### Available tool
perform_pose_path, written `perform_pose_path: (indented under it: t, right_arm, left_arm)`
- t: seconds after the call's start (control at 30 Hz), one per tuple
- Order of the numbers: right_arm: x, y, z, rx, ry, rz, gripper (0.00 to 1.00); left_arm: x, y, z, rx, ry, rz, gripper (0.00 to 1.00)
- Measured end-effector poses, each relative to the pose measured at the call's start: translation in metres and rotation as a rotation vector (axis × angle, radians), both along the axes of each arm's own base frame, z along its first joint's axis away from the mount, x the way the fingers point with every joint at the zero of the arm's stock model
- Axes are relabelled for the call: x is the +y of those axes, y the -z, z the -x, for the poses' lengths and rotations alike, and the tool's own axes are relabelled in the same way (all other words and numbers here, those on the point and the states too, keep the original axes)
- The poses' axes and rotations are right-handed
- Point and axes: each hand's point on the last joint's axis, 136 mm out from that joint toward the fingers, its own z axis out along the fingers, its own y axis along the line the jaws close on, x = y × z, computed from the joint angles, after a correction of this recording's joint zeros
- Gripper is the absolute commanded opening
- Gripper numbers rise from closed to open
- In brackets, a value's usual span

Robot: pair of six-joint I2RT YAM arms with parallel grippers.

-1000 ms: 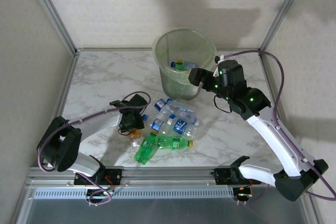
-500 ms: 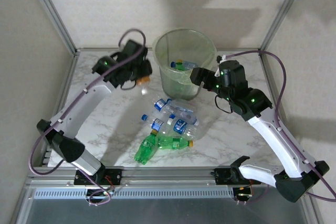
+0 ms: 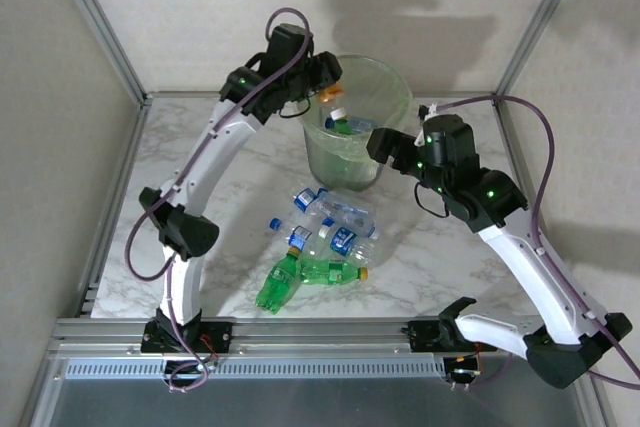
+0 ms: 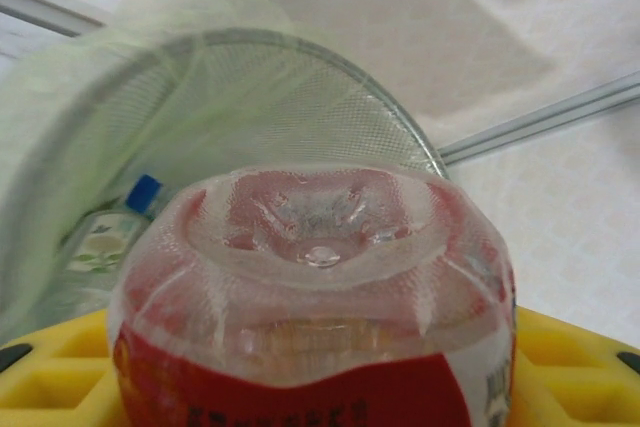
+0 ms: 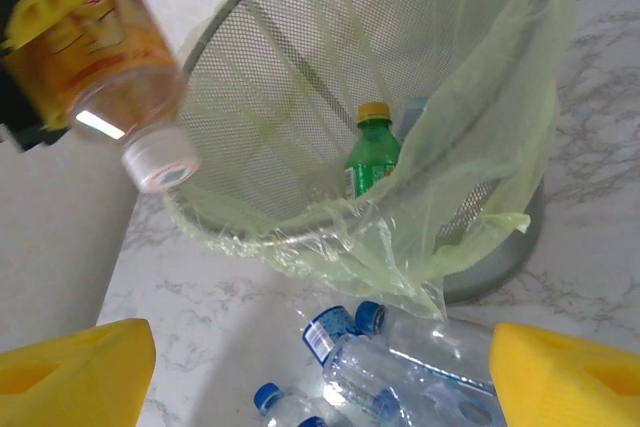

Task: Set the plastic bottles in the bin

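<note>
Left gripper (image 3: 322,82) is up over the left side of the bin (image 3: 392,77), closed narrowly on the red-yellow label bottle (image 3: 330,97). In the left wrist view the bottle's dimpled base (image 4: 320,247) faces the lens, pinched between the yellow pads (image 4: 565,367). Long axis runs from the wrist down and away: base toward the gripper, white cap (image 5: 160,162) lowest and tilted toward the bin's mouth. From above the cap looks inside the rim on the left. In the right wrist view it hangs close above the liner (image 5: 480,97) at that same edge, so how far past the rim it sits cannot be judged. The bin lies directly below and slightly right of the held bottle; a release here probably drops it in, cap first, though a nudge further over the opening would be safer. Already in the bin: a green bottle (image 5: 372,152) and a blue-capped one (image 4: 145,192). Right gripper (image 3: 385,143) hovers high at the bin's front right wall, jaws wide, holding nothing. The cluster of clear bottles (image 3: 330,225) and two green bottles (image 3: 300,275) lie on the table (image 3: 200,157) in front of the bin, nearer that right gripper than the left one.
</note>
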Motion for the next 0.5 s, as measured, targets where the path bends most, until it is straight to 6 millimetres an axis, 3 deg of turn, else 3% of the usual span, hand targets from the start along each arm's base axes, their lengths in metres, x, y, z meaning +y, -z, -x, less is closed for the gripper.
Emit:
perform_pose_path:
  t: [0.2, 0.33, 0.5]
  right_arm:
    - [-0.015, -0.004, 0.011, -0.005, 0.032, 0.013, 0.89]
    - [-0.021, -0.006, 0.014, -0.013, 0.049, 0.019, 0.89]
    - [-0.024, -0.005, 0.013, -0.012, 0.062, 0.030, 0.89]
  left_arm:
    - [-0.018, 0.034, -0.021, 0.067, 0.014, 0.059, 0.59]
    - [-0.017, 0.052, -0.030, 0.108, 0.000, 0.063, 0.77]
    - [-0.016, 0.048, -0.033, 0.101, -0.010, 0.088, 0.99]
